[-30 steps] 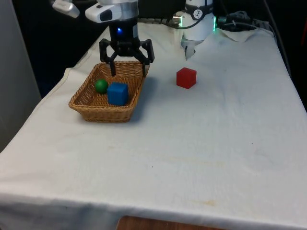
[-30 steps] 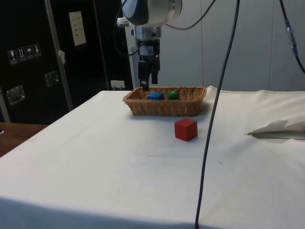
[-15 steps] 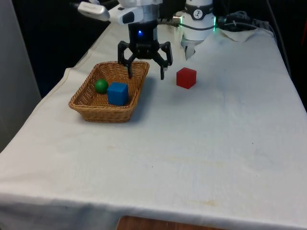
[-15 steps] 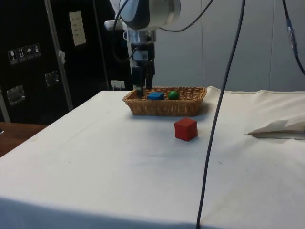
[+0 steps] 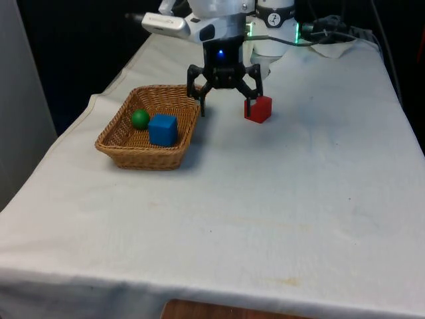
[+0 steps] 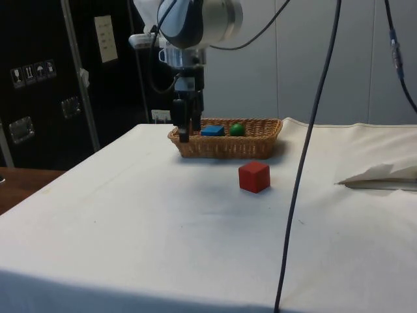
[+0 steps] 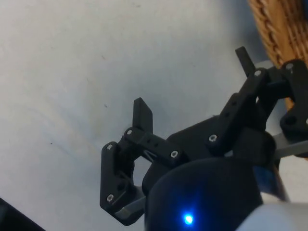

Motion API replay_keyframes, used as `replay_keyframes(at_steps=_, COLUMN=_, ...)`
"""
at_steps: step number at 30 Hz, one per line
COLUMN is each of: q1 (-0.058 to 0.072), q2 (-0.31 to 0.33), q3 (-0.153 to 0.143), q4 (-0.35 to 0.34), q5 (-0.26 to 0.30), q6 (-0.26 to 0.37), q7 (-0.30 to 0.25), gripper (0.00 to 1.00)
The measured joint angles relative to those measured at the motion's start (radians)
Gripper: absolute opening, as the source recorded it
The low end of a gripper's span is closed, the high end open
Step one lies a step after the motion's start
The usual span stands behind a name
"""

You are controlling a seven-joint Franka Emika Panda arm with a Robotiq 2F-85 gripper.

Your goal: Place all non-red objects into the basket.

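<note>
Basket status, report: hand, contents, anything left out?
Hand open, empty, above cloth beside basket. Green ball and blue cube inside. Red cube on table, correctly out. Nothing obstructing.

the arm (image 5: 199, 16) is white with rounded, glossy shells and a grey band at a joint. its gripper (image 5: 224, 103) is black, built of angular linked bars pinned with small silver screws, and ends in two thin flat fingers (image 7: 143, 115). black cables (image 6: 306, 117) hang by the arm. the base (image 5: 272, 26) is a white column.
</note>
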Motion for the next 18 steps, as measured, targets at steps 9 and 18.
replay_keyframes(at_steps=9, q1=0.006, q2=-0.001, q3=0.044, q4=-0.016, q5=-0.002, q6=0.032, q7=0.001, gripper=1.00)
replay_keyframes(at_steps=18, q1=0.007, q2=-0.001, q3=0.072, q4=-0.016, q5=-0.012, q6=0.038, q7=0.000, gripper=1.00)
